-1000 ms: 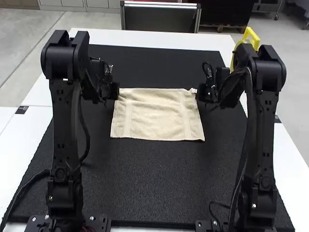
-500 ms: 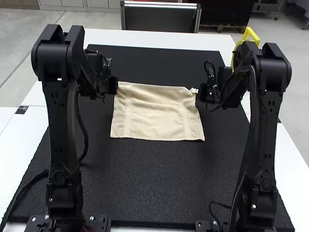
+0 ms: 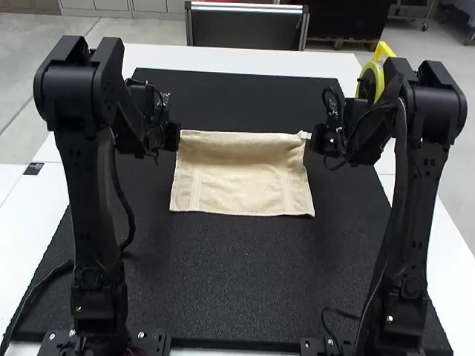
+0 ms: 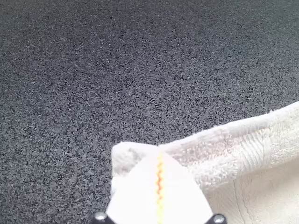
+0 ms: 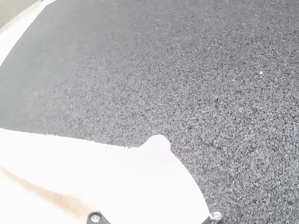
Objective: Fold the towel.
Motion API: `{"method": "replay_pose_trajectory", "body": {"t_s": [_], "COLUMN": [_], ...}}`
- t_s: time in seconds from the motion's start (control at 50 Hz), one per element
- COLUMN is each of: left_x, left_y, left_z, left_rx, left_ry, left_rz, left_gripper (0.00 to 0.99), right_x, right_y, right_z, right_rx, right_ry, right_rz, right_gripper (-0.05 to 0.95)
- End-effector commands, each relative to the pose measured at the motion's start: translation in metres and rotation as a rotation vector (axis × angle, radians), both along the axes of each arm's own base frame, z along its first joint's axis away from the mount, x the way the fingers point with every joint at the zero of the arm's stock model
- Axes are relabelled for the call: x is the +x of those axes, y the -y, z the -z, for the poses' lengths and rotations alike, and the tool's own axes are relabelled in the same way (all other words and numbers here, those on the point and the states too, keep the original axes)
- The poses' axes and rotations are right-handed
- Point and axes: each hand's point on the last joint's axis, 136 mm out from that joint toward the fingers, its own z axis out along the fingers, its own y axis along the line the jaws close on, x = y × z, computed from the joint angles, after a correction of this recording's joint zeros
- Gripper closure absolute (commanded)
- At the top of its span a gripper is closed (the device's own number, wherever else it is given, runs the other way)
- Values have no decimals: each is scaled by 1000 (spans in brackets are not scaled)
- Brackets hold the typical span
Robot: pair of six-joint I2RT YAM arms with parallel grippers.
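Observation:
My left gripper (image 3: pixel 175 137) is at the far left corner of the beige towel (image 3: pixel 237 182), and my right gripper (image 3: pixel 310 139) is at its far right corner. The near part lies spread on the black mat, while the far edge is raised and stretched between the grippers. From the left wrist, the gripper (image 4: pixel 160 154) is shut on a corner of the towel (image 4: pixel 243 144). Bright white fingers of the right gripper (image 5: pixel 157 143) come together over the corner of the towel (image 5: pixel 56 163).
A black mat (image 3: pixel 237 289) covers most of the white table (image 3: pixel 223 58). At the far right edge stands a yellow object (image 3: pixel 375 78), partly behind the right arm.
The left arm has shifted a little to the left, and the right arm a little to the right. The towel's far edge has lifted and straightened between the two grippers.

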Motion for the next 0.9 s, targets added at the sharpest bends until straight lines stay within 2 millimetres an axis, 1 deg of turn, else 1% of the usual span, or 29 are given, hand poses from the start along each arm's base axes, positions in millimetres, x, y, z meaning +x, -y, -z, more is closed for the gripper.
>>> {"method": "replay_pose_trajectory", "body": {"t_s": [0.0,0.3,0.4,0.58,0.7,0.88], "left_x": [-4,-20,-26,-34,-42,-50], "left_y": [-1,0,1,3,4,4], "left_z": [-18,-31,-35,-37,-38,-41], "left_rx": [12,14,13,10,10,11], "left_ry": [42,61,67,64,61,63], "left_rz": [10,12,15,19,22,23], "left_gripper": [969,969,969,969,969,969], "right_x": [0,-11,-17,-26,-32,-45], "right_y": [8,5,4,4,2,3], "right_z": [-24,-40,-42,-47,-54,-54], "right_rx": [13,20,22,25,29,33], "right_ry": [44,63,60,58,62,49], "right_rz": [3,-14,-18,-20,-28,-31], "right_gripper": [923,923,923,923,923,923]}}
